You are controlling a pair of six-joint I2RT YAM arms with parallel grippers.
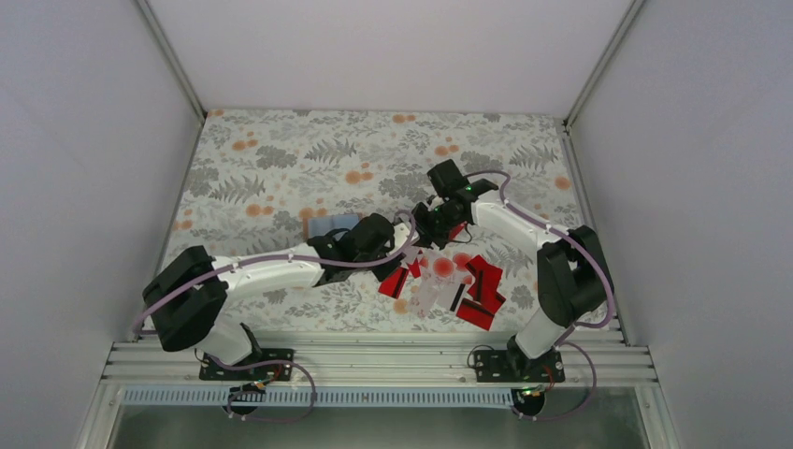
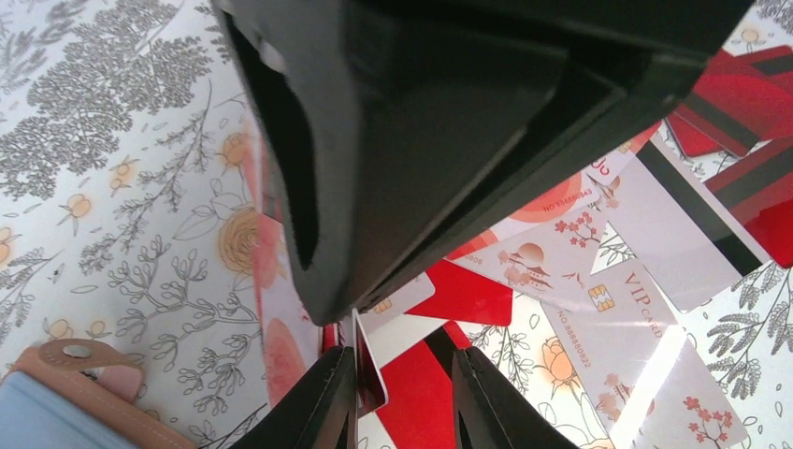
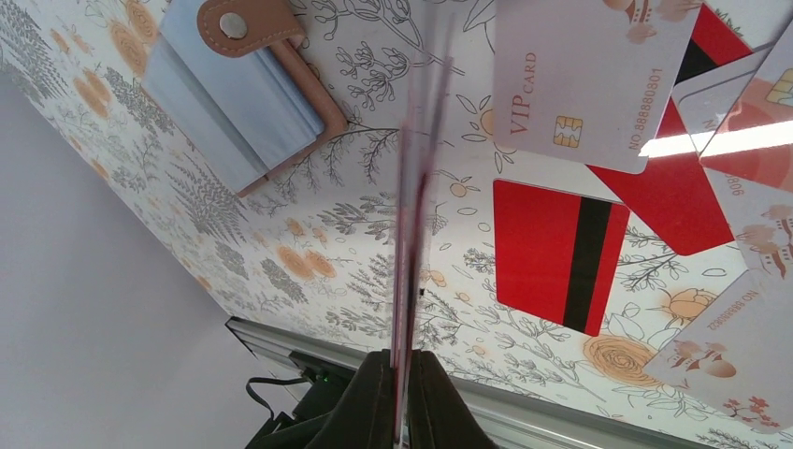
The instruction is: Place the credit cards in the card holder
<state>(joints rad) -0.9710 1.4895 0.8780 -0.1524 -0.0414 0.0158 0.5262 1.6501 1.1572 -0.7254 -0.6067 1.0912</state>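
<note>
On the flowered cloth (image 1: 271,159), left of the heap, the holder (image 3: 238,98) lies open, pale inside up and snap flap folded out. No card shows in it, so I judge 0 stowed. The cards (image 1: 451,281), red striped and white, lie overlapped in a loose heap near the holder but apart from it, and all are left to do. The right claw (image 3: 404,369) is pinched tight on 1 card (image 3: 411,215), held edge-on above the cloth. The left claw (image 2: 402,374) is part open. What looks like that same card stands between its jaws, against one finger and not clamped. Hindrances: both claws crowd 1 spot, and the overlaps should make single picks awkward.
</note>
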